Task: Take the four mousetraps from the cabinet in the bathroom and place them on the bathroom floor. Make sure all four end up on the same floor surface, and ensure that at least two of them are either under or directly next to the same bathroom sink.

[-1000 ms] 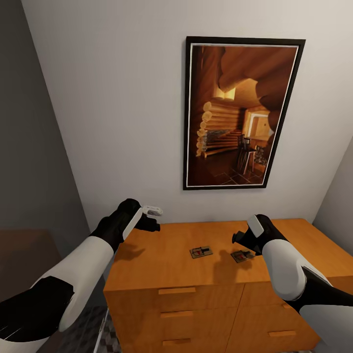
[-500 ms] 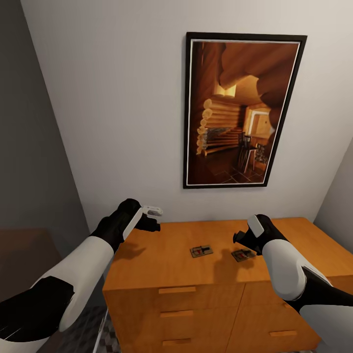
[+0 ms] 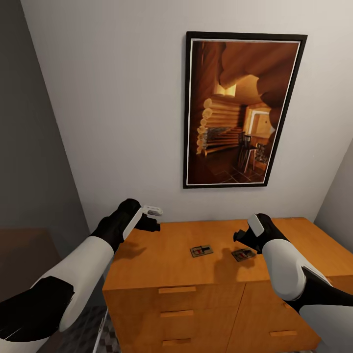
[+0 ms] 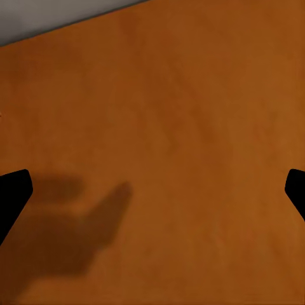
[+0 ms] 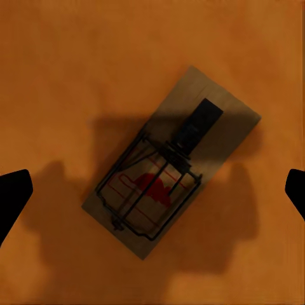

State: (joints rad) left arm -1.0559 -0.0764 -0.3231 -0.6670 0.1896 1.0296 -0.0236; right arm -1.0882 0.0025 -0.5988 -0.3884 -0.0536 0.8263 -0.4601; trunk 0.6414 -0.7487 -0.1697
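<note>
A pale wall (image 3: 122,98) is seen at the far side, with a large black-framed picture (image 3: 242,110) of a log interior hung on it. Below it the cabinet (image 3: 206,289) is seen, orange-brown, with bar handles (image 3: 176,290) on its drawer fronts; its flat top (image 4: 165,127) is also shown from the left wrist camera. A strip of patterned bathroom floor (image 3: 90,328) is glimpsed at the near left of the cabinet. The left gripper (image 3: 153,219) is held above the far left corner of the cabinet top, its fingers spread wide apart with nothing between them, and its shadow is cast on the wood. The right gripper (image 3: 241,238) is held above the right part of the top, fingers likewise parted and empty. Two mousetraps are seen lying flat on the top: one mousetrap (image 3: 201,251) near the middle, and a second mousetrap (image 5: 170,162) directly under the right gripper, set diagonally between the fingertips in the right wrist camera, red mark and wire parts facing up, not touched.
</note>
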